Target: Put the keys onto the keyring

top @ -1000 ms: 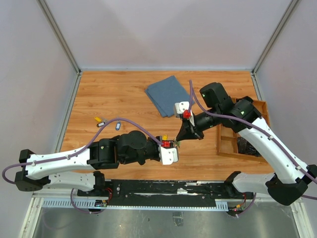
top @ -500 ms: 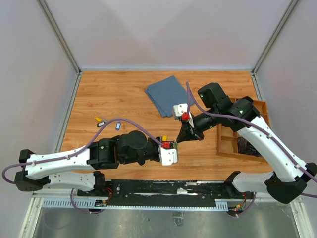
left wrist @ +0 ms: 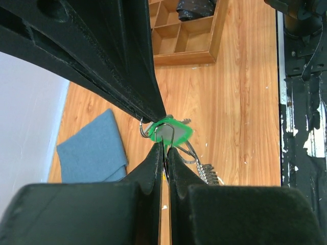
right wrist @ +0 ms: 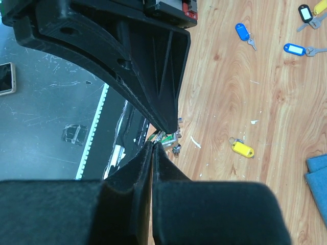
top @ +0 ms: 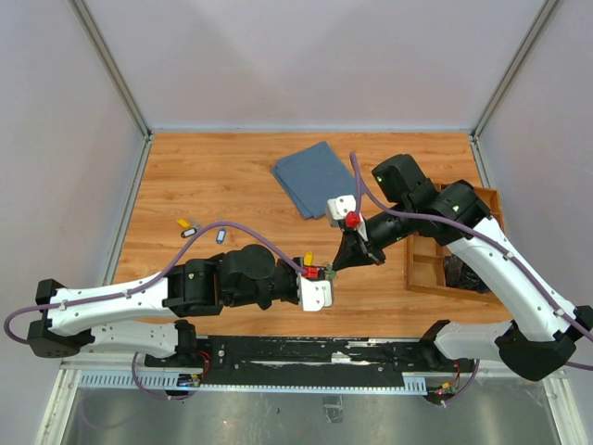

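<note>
Left gripper [left wrist: 164, 148] is pinching the keyring [left wrist: 173, 133] tight, hovering over the table [top: 213, 167] by the middle of its near edge. Right gripper [right wrist: 153, 145] is clamped shut too, tip touching the green key tag [left wrist: 183, 133]. Other keys [right wrist: 295, 49] are lying loose toward the left edge, tag labels too small to read.

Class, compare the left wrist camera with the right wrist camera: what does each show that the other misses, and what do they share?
Only the left wrist view shows the wooden tray and a clear outline of the wire ring against the green tag. Only the right wrist view shows a yellow tag and two blue tags lying on the table. Both show the left claw and right claw shut, meeting tip to tip at the green tag, plus the blue cloth.
</note>
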